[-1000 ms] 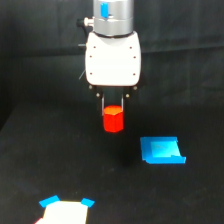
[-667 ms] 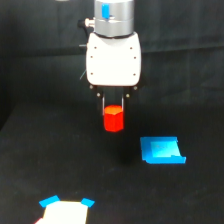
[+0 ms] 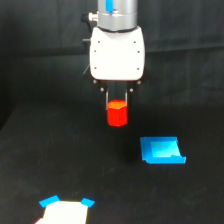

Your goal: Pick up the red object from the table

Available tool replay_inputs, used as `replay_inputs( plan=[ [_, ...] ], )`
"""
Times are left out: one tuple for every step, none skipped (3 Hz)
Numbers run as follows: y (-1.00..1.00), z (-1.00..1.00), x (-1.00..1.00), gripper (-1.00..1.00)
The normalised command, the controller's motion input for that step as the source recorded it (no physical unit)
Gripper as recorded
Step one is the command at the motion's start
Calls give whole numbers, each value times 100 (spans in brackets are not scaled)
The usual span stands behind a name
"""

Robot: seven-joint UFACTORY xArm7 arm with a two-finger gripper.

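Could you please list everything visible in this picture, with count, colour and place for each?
red block: one, red-orange, centre, between the pincer's fingers, seemingly off the table
blue patch: one, bright blue, flat on the table, toward the exterior view's right, below the block
white piece: one, white with blue corners, bottom edge, toward the exterior view's left, partly cut off
table: one, matte black, fills the lower picture
pincer: one, dark fingers under a white body, shut on the block
arm: one, grey with a blue mark, top centre, above the white body
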Motion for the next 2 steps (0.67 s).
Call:
replay_inputs(
  plan=[
    [81, 2, -46, -100],
    [-31, 4, 6, -66]
  ],
)
